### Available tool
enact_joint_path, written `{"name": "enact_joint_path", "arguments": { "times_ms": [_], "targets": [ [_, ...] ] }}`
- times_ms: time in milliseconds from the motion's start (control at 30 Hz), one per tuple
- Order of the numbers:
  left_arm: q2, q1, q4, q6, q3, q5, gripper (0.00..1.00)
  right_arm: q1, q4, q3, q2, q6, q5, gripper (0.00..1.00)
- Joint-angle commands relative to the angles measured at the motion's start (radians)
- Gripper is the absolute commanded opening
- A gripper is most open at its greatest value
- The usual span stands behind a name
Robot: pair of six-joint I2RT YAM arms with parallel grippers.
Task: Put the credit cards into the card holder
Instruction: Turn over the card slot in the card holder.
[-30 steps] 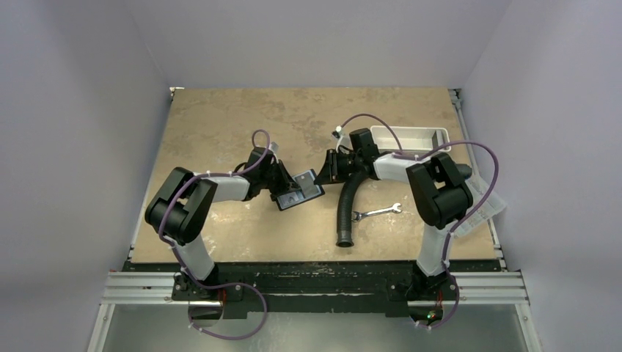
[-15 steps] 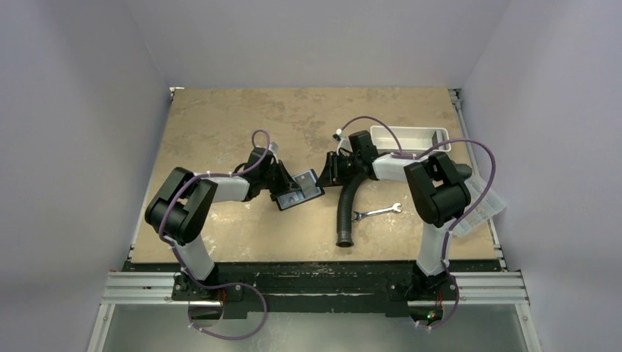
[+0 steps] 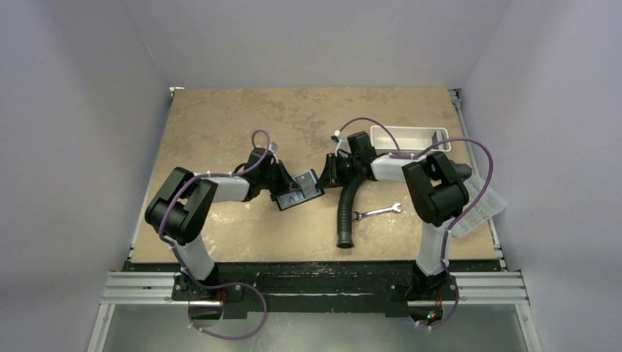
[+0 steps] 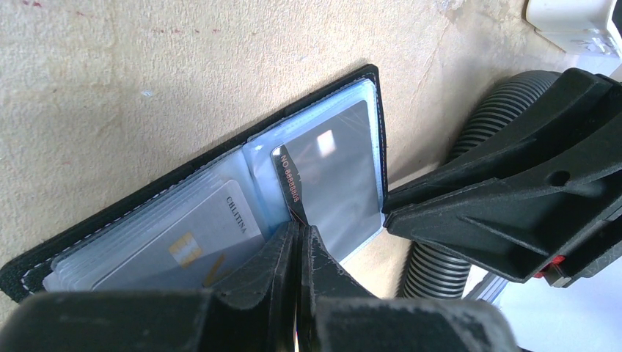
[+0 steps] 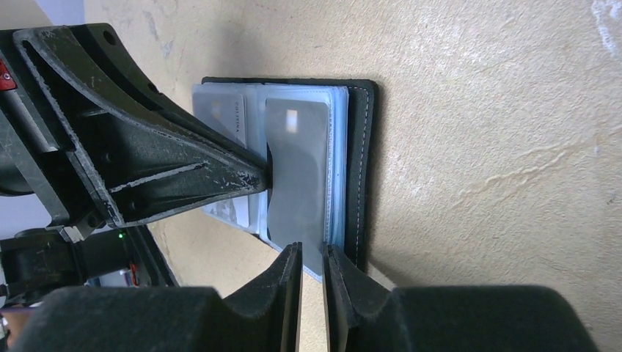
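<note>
The card holder (image 3: 301, 192) (image 4: 183, 172) (image 5: 361, 161) lies open on the table, its clear sleeves facing up. A grey credit card (image 4: 341, 169) (image 5: 297, 169) sits in the right-hand sleeve and a white one (image 4: 198, 235) in the left-hand sleeve. My left gripper (image 4: 299, 226) (image 3: 286, 188) is shut on the bare dark end of the grey card (image 4: 290, 180), with orange digits, the card partly slid into its sleeve. My right gripper (image 5: 311, 249) (image 3: 327, 173) hangs at the holder's right edge. Its jaws are a narrow slit apart over the sleeve's rim, gripping nothing that I can see.
A black ribbed hose (image 3: 346, 209) runs from beside the right gripper toward the near edge. A silver wrench (image 3: 378, 212) lies to its right. A white tray (image 3: 408, 138) stands at the back right, and a clear box (image 3: 480, 205) sits at the table's right edge.
The right arm has edged slightly left toward the holder. The left gripper and its card have stayed where they were.
</note>
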Motion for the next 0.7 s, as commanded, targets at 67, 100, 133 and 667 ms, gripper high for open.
{"name": "enact_joint_path", "arguments": {
  "times_ms": [67, 100, 133, 667],
  "targets": [
    [0.073, -0.013, -0.117, 0.032, -0.047, -0.05, 0.0, 0.013, 0.024, 0.024, 0.022, -0.002, -0.017, 0.25],
    [0.073, -0.013, -0.117, 0.032, -0.049, -0.051, 0.0, 0.013, 0.031, 0.024, 0.023, 0.002, -0.021, 0.25],
    [0.073, -0.013, -0.117, 0.032, -0.049, -0.052, 0.0, 0.013, 0.04, 0.021, 0.025, 0.01, -0.033, 0.26],
    [0.067, -0.013, -0.114, 0.033, -0.052, -0.047, 0.0, 0.017, -0.037, 0.03, 0.017, -0.023, 0.072, 0.36]
  ]
}}
